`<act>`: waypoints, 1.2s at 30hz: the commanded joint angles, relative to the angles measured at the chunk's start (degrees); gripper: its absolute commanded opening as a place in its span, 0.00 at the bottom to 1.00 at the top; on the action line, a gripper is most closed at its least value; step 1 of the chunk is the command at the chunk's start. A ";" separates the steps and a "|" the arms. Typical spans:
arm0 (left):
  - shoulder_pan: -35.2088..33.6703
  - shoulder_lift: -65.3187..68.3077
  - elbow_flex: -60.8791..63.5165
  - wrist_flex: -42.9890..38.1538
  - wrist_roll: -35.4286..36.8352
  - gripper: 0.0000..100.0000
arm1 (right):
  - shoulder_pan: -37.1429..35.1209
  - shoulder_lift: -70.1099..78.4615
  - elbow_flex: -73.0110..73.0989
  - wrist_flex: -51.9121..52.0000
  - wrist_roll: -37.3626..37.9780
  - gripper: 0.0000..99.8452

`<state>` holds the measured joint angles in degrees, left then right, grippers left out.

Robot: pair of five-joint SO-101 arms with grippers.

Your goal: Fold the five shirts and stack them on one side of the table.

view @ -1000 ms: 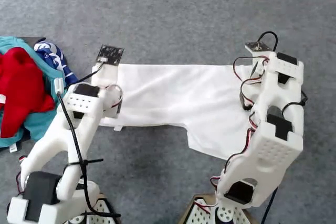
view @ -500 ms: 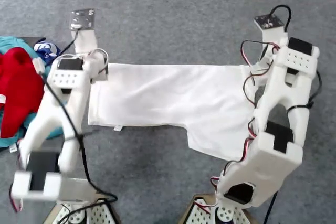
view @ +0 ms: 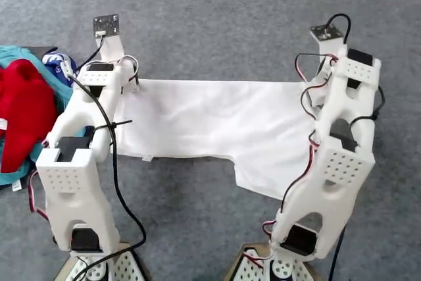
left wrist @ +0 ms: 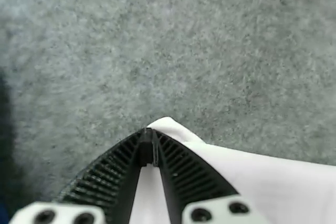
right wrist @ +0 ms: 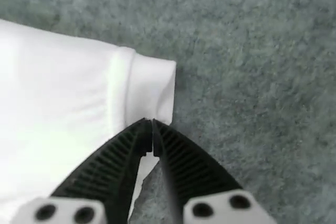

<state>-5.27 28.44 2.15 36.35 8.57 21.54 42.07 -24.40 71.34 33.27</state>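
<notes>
At its far corners, outstretched arms point(view: 89, 113) point(view: 345, 129) reach the shirt point(view: 217, 123).

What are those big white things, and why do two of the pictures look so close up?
Those white things are two robot arms, standing side by side at a gray table. The wide picture comes from a camera looking down over the table. The two close-up pictures come from a small camera on each arm's wrist, so you see that arm's black jaws right in front. A white shirt lies spread flat between the arms. The left arm has its jaws shut and empty at one corner of it. The right arm has its jaws shut and empty at the edge at the other end. Beside the left arm lies a heap of more shirts, red, teal and blue.
</notes>
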 commanded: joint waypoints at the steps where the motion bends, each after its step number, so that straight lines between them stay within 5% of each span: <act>1: -1.54 -1.14 -1.10 -0.35 0.79 0.03 | 1.32 0.84 -4.26 -0.53 0.26 0.01; 19: -0.84 -11.78 -2.24 2.20 1.49 0.03 | 1.67 1.63 -0.57 -1.05 0.09 0.01; 26: -0.22 -1.76 -6.90 -1.05 4.57 0.03 | 1.76 1.63 -0.31 -1.14 0.00 0.01; 36: -1.98 14.07 -28.26 13.80 4.31 0.03 | 1.76 1.63 -0.04 -2.29 0.00 0.01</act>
<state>-6.15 40.66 -18.24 47.25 12.79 22.15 43.74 -24.75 69.93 33.19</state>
